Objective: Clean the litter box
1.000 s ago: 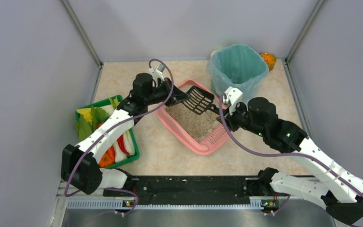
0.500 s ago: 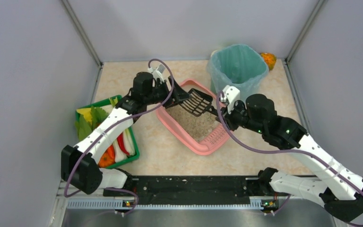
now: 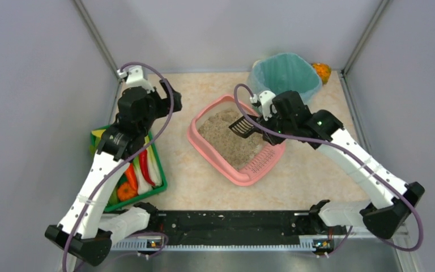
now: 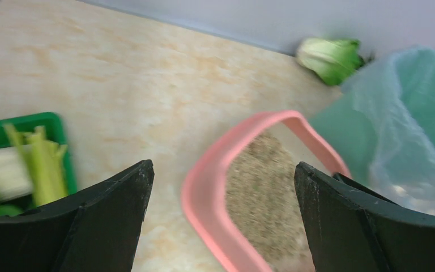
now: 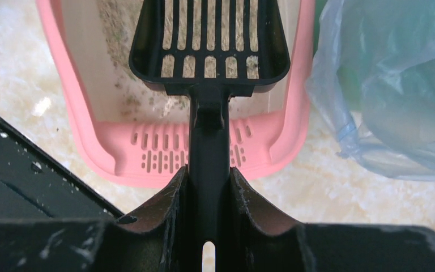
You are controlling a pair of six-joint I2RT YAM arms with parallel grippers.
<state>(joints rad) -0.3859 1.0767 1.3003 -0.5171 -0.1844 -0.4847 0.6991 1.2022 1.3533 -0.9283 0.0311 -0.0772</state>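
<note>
The litter box (image 3: 259, 165) is a shallow pink tray in the middle of the table, with beige litter (image 3: 224, 136) inside and a slotted ledge at its near end. My right gripper (image 3: 259, 120) is shut on the handle of a black slotted scoop (image 3: 241, 127), whose blade hangs over the litter. In the right wrist view the handle (image 5: 208, 141) runs between both fingers of the right gripper (image 5: 209, 175), the blade (image 5: 209, 39) lies above the litter, and the ledge (image 5: 164, 150) lies below. My left gripper (image 4: 224, 167) stands wide open and holds nothing, left of the box rim (image 4: 204, 192).
A tall teal-lined bin (image 3: 286, 73) stands just behind the box, with an orange item (image 3: 321, 71) beyond it. A green tray (image 3: 141, 198) of colourful vegetables sits at the left under my left arm. A leafy green (image 4: 331, 56) lies by the back wall. A black rail (image 3: 232, 221) runs along the front edge.
My left gripper opened, let go of the scoop and drew back to the left. My right gripper closed on the handle and held the scoop over the litter.
</note>
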